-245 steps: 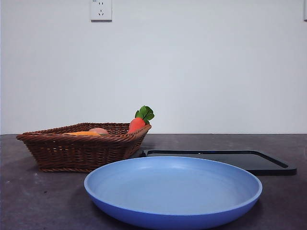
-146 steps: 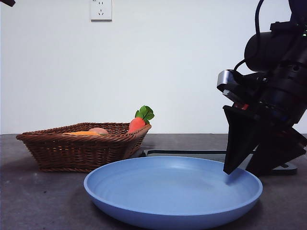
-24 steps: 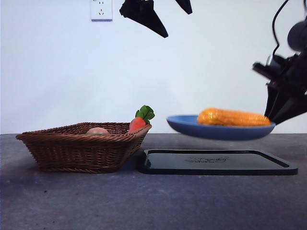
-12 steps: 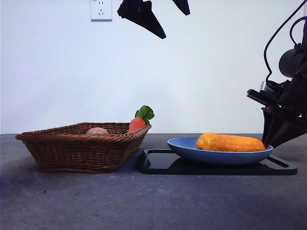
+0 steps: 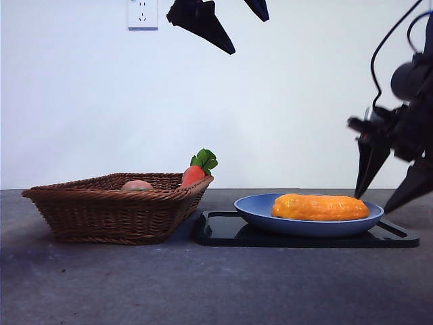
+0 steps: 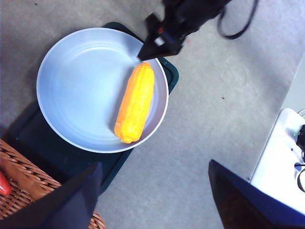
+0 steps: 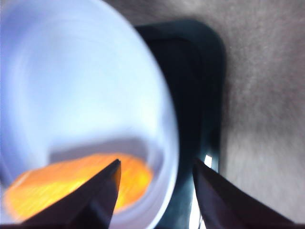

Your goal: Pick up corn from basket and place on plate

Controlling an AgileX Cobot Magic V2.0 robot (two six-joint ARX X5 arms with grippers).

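The left wrist view is showing the corn (image 6: 136,102) from above, lying slantwise inside the plate (image 6: 71,86). The plate is sitting on the black tray (image 5: 223,233). The left gripper (image 5: 226,24) is hanging high, jaws apart. The right gripper (image 5: 389,179) is hovering at the plate's right edge, jaws spread, gripping nothing. The basket (image 5: 101,213) on the left is holding a carrot (image 5: 193,176) and a pinkish item (image 5: 138,185).

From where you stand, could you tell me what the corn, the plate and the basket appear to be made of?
The corn looks like moulded plastic: glossy, bumpy orange-yellow surface with shiny highlights. The plate seems smooth blue plastic with a soft sheen and a raised rim. The basket appears to be brown woven wicker, with visible strands and a braided rim, though it could be synthetic.
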